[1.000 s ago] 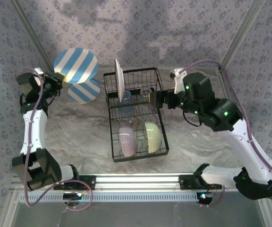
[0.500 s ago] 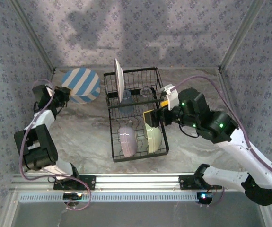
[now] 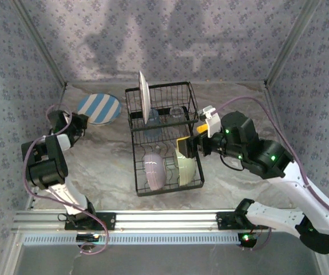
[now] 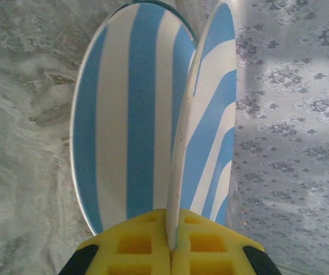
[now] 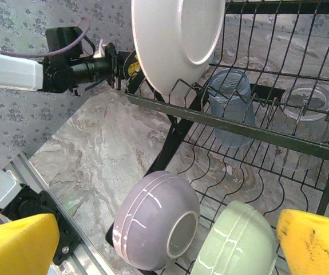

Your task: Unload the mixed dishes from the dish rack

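Left gripper (image 4: 173, 243), pinching the striped plate (image 4: 210, 114), just came down over the second striped plate (image 4: 127, 114), nearly stacked; right gripper (image 3: 191, 138) gapes wide.

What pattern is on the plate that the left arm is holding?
Broad blue and white stripes cover the held plate. The left wrist view shows it best.

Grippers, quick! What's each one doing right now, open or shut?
Left gripper: closed on the striped plate, at its edge.
Right gripper: open, holding nothing, over the dish rack.
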You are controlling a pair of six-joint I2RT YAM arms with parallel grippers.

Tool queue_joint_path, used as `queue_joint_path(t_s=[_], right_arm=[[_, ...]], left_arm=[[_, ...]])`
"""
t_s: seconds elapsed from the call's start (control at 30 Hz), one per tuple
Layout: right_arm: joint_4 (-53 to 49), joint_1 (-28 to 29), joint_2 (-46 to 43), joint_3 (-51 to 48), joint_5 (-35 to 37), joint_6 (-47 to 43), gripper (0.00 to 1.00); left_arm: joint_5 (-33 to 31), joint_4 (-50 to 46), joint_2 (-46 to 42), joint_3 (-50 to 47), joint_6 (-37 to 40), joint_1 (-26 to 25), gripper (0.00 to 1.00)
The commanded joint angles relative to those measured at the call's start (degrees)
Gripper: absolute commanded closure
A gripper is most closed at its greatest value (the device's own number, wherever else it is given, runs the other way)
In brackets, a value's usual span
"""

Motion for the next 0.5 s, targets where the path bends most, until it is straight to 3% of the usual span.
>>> queue_joint_path(t_s=[0.0,0.47], right_arm=[[-0.4,0.3,-1.1,-0.7,-0.2,-0.6,0.00],[0.3,0.4,-0.4,-1.5,-1.3,-0.2,0.00]], left_arm=[[0.3,3.7,2.6,3.1,0.4,-0.4,1.00],[0.5,3.5,8.1,6.8,0.4,-0.8,1.00]])
